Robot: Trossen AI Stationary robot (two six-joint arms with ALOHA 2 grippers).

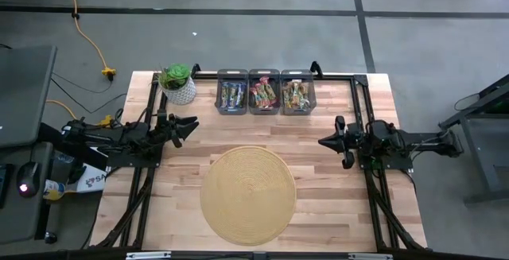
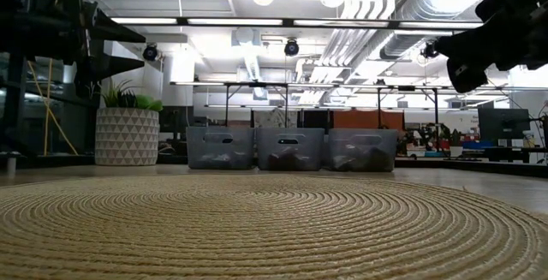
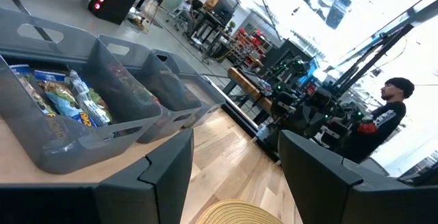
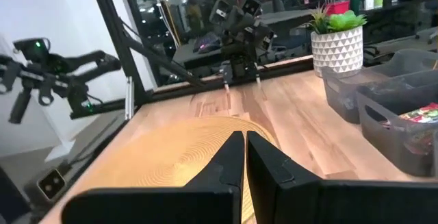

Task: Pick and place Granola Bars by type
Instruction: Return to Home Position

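Showing a wooden table point(image 1: 326, 204) carrying a round woven mat point(image 1: 247, 194) at its near centre. Lining the far edge with three grey bins point(image 1: 264, 71), side by side, holding the Granola Bars point(image 1: 264, 95): blue left, pink middle, green right. Hovering at the table's left side with the left gripper point(image 3: 236, 148), fingers partly open, gripping nothing. Hovering opposite with the right gripper point(image 4: 245, 142), fingers pressed nearly together, gripping nothing.

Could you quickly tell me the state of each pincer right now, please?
Left pincer: open, empty.
Right pincer: closed, holding nothing.
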